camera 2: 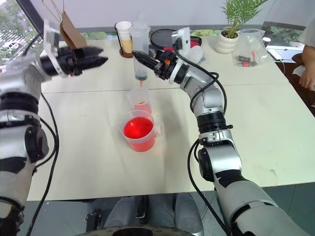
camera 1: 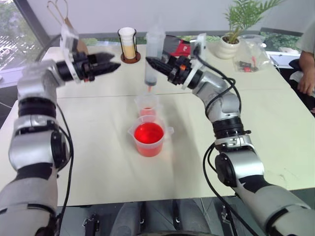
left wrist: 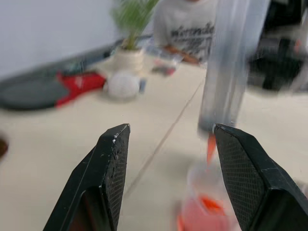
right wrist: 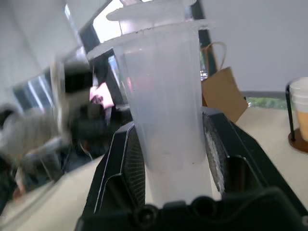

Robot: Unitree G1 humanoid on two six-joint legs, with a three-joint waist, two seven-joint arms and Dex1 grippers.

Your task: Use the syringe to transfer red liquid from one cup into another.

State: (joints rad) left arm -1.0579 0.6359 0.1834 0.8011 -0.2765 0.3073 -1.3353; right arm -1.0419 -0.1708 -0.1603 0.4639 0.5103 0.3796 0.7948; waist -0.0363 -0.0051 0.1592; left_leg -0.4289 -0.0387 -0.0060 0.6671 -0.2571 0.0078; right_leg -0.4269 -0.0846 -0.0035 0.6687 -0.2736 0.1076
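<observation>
While my right gripper is clamped on the barrel of the one syringe, I've got it hanging upright with its orange tip pointing down, right above the small cup. That cup sits directly below the gripper, and the tip is just above its rim, not touching as far as I can tell. There's a bit of red liquid in the small one and a lot more in the wider handled beaker, which sits just beside it on the side nearer me.

So that's two clear cups under the right gripper, plus a third, a tall white cup in a dark holder, further back past the syringe.

My left gripper is off to the syringe's left, pointing level toward it, fingers spread apart and holding nothing. From its wrist camera the syringe is ahead, near one fingertip, with the small cup below.

One potted plant is behind the right gripper.
</observation>
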